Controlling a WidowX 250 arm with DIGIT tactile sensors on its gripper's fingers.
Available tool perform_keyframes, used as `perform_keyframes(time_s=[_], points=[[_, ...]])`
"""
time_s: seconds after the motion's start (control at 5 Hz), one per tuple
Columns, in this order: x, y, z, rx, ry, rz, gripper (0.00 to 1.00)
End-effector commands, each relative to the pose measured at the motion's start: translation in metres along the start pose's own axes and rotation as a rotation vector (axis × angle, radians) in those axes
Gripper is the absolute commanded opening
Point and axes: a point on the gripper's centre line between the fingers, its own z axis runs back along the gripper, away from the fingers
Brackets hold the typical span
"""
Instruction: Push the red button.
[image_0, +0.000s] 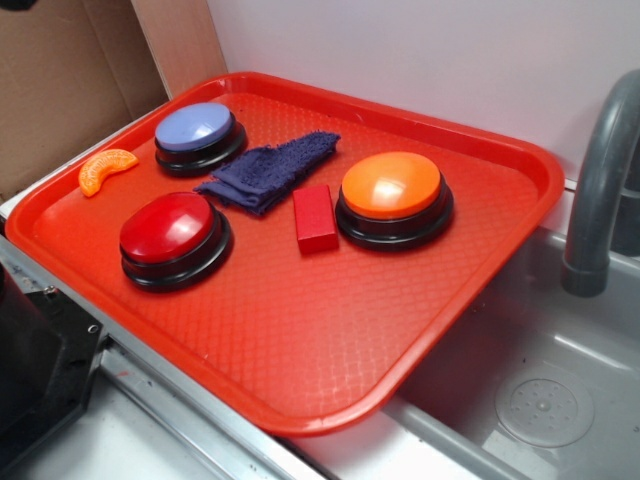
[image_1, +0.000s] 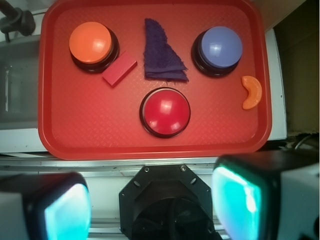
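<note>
Nearby, cloth (image_1: 162, 52) and red block (image_1: 120, 70) lie beyond the red button (image_1: 165, 111).

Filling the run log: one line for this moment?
phase: pre-approach | gripper: open, off tray | red button: unpressed, no contact

I see the tray (image_0: 300, 370) lying beside the sink (image_0: 545, 400), with the faucet (image_0: 600, 190) at its far right. On the tray, the red button (image_0: 167, 228) sits near the front left edge; the blue button (image_0: 195, 128) is behind it, the cloth (image_0: 270, 172) between that and the orange button (image_0: 391, 186). The block (image_0: 315, 218) touches the orange button's left side. A citrus-slice toy (image_0: 105, 168) rests at the tray's left rim. My pincer (image_1: 150, 205) hovers well short of the tray.
</note>
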Motion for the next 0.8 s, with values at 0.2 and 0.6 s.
perform_keyframes(time_s=[0.2, 0.6], points=[[0.001, 0.042, -0.028, 0.006, 0.01, 0.013, 1.0], [-0.001, 0.065, -0.08, -0.024, 0.002, -0.178, 1.0]])
